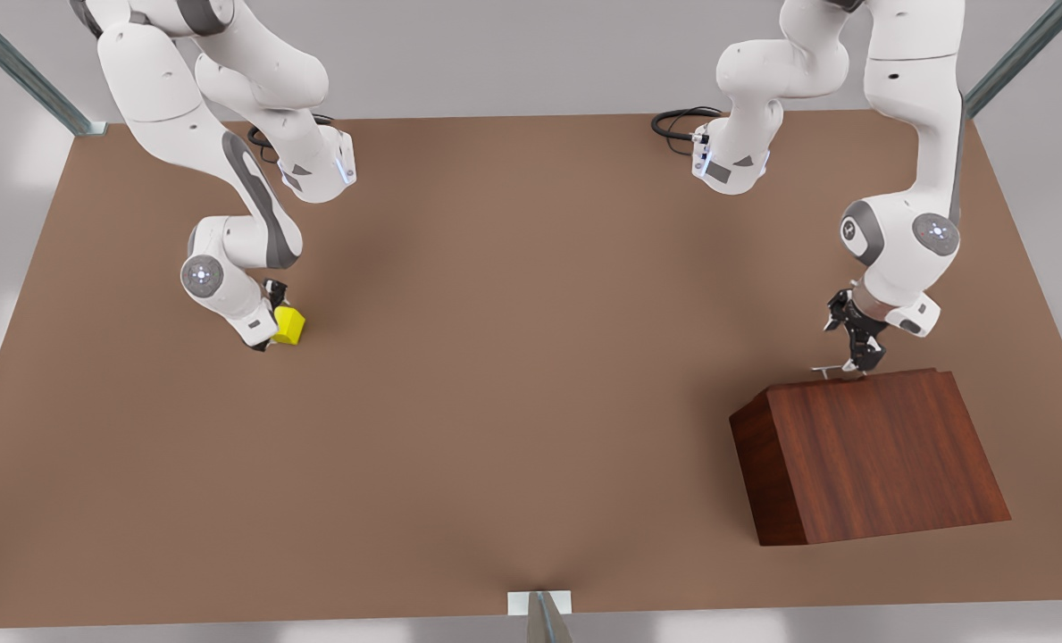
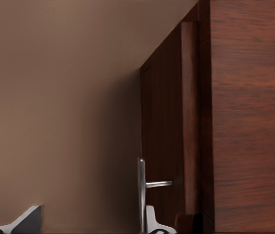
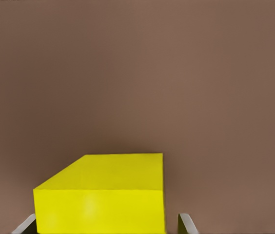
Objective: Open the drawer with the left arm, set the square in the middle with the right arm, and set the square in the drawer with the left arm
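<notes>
Jaws on the left gripper (image 1: 857,353) stand spread wide, one finger on each side of the thin silver bar handle (image 2: 141,195), not yet closed on it as far as I can see; the handle juts from the front of the drawer (image 2: 169,136), which looks fully shut inside the dark wood cabinet (image 1: 879,451). Over on the front view's left, the right gripper (image 1: 273,323) is down at the tabletop (image 1: 531,375) with its fingers (image 3: 187,225) either side of the square (image 3: 101,195). There is a gap between the cube and the finger I can see best, so I'd call that hand open around it rather than gripping. The yellow cube sits on the table between those fingers, well apart from the cabinet. To my eye both arms are at the grasping stage: the drawer pull is the step in hand. Next, the left fingers need to pinch the bar squarely and draw it straight out from the cabinet face, while the right closes on the cube before carrying it to the middle.
</notes>
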Controlling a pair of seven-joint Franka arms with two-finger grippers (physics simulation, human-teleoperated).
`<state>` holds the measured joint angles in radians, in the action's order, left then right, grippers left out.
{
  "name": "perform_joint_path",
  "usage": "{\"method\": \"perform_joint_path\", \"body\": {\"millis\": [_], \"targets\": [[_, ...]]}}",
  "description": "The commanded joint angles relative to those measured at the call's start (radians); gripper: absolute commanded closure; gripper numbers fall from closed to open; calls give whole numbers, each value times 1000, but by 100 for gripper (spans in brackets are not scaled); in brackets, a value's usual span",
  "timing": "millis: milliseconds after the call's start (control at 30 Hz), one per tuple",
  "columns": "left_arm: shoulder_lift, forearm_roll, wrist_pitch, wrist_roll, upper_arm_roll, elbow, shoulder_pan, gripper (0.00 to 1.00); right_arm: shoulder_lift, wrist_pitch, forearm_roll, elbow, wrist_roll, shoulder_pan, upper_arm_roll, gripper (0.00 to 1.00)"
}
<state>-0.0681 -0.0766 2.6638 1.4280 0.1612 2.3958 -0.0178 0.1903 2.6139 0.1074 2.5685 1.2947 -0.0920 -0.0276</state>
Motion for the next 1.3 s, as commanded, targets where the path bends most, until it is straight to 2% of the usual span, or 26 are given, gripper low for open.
{"method": "perform_joint_path", "body": {"millis": [0, 67, 100, 133, 167, 567, 667, 767, 900, 1067, 1133, 1267], "targets": [[2, 0, -1, 2, 0, 2, -2, 0, 0, 0, 0, -1, 0, 0, 0, 0], [8, 0, -1, 15, -3, 13, -2, 0, 0, -3, -2, -4, -3, 0, 0, 7], [10, 0, -2, 23, -5, 14, -5, 0, -2, -6, -2, -7, -3, 0, 0, 16], [10, 0, -2, 29, -6, 14, -7, 0, -5, -9, -2, -7, -3, 0, 0, 33], [10, 0, -2, 29, -6, 16, -7, 0, -2, -9, -2, -8, -6, 0, 0, 36], [60, 0, -19, 66, -8, 74, -16, 0, -46, -43, -5, -8, -34, -5, 3, 37], [74, 0, -30, 66, -8, 88, -16, 0, -83, -123, -11, -42, -169, 24, -9, 37], [90, 0, -47, 66, -8, 97, -17, 0, -60, -158, -18, -163, -466, 222, -12, 37], [97, 0, -67, 66, -8, 97, -19, 0, 116, -270, -155, -476, -801, 477, -17, 37], [113, 0, -76, 66, -8, 117, -19, 0, 348, -279, -221, -812, -1364, 842, -17, 37], [126, 0, -76, 66, -8, 131, -19, 0, 431, -275, -224, -906, -1486, 917, -15, 37], [145, 0, -91, 66, -6, 143, -19, 0, 567, -276, -224, -1094, -1600, 960, -21, 37]]}}
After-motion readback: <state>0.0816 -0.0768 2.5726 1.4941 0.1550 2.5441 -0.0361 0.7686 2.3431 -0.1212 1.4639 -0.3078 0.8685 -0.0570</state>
